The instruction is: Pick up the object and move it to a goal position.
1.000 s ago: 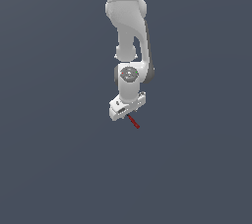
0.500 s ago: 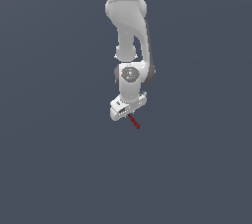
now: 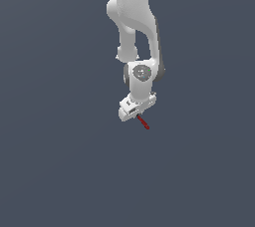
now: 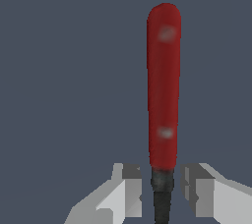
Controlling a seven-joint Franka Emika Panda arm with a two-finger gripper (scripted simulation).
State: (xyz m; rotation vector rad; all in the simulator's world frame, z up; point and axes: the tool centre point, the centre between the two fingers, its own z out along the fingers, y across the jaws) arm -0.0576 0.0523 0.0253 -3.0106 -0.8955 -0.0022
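The stick (image 3: 143,122) is red with a black end and juts out from under my white gripper (image 3: 137,115), near the middle of the exterior view. In the wrist view the long red part (image 4: 164,85) points away from the camera. Its black end (image 4: 162,193) sits between the two grey fingers (image 4: 129,188), which stand close on either side of it. The gripper is shut on the black end. No goal marker shows in either view.
A plain dark grey surface (image 3: 60,161) fills both views. The white arm (image 3: 134,17) comes down from the top of the exterior view.
The gripper has shifted a little toward the exterior view's right, and the stick has moved with it, keeping the same pose under the fingers.
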